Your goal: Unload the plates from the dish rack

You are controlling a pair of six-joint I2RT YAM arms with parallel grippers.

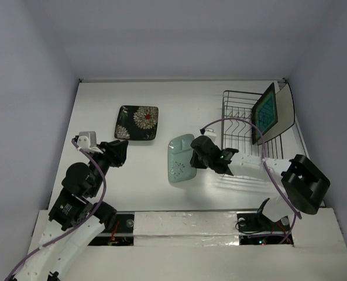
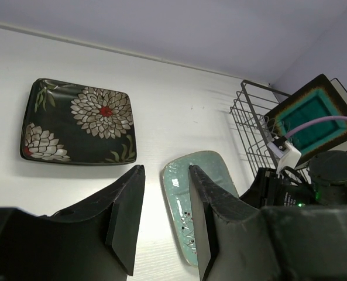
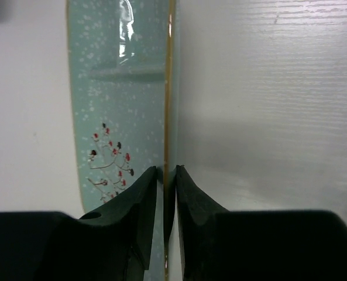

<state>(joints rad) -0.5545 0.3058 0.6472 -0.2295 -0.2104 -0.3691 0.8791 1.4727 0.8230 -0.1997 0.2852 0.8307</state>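
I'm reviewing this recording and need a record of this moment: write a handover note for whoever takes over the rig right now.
Left pincer: open, empty, near the black floral plate.
Right pincer: closed on the rim of the mint plate, which is still tilted, its gripped edge off the table.
Done: black floral plate and mint plate are out of the dish rack.
Left: release the mint plate, then unload the teal plate and the cream plate, both upright in the rack.

Bare table [image 1: 185, 111] lies open between the black plate [image 1: 137, 122] and the rack [image 1: 236, 119], but the right arm [image 1: 249, 164] and the mint plate [image 1: 179, 159] bar the rack's near side, and walls [image 1: 328, 76] close its far corner.
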